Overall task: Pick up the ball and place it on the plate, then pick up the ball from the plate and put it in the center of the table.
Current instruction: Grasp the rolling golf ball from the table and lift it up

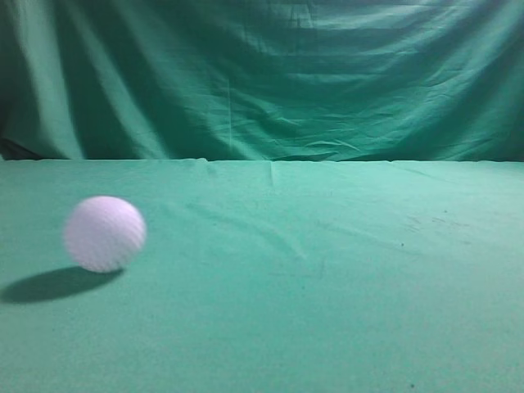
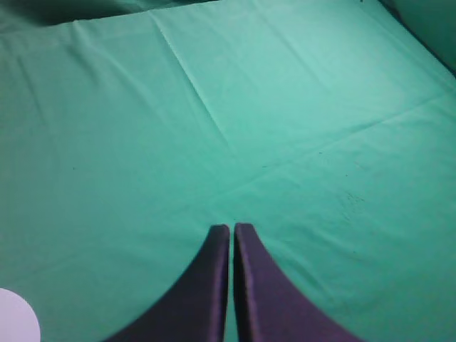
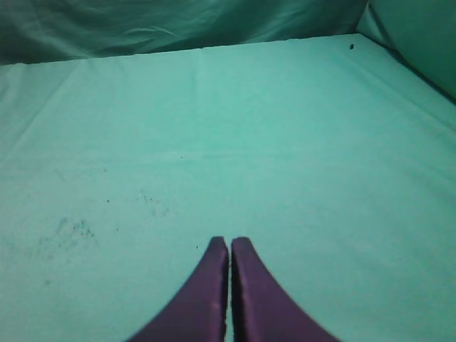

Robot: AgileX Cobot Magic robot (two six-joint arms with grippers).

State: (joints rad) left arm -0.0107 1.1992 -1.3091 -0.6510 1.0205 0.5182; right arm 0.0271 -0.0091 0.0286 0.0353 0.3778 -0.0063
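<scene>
The white dimpled ball [image 1: 105, 233] moves over the teal-green table [image 1: 327, 286] at the left of the exterior view, casting a shadow to its left. A white round shape at the bottom left corner of the left wrist view [image 2: 16, 319] may be the ball; I cannot tell. My left gripper [image 2: 232, 228] is shut and empty above bare cloth. My right gripper [image 3: 229, 241] is shut and empty above bare cloth. Neither gripper shows in the exterior view. No plate is in view.
A draped green backdrop curtain [image 1: 262, 78] hangs behind the table's far edge. Small dark specks mark the cloth [image 3: 71, 229] at the left in the right wrist view.
</scene>
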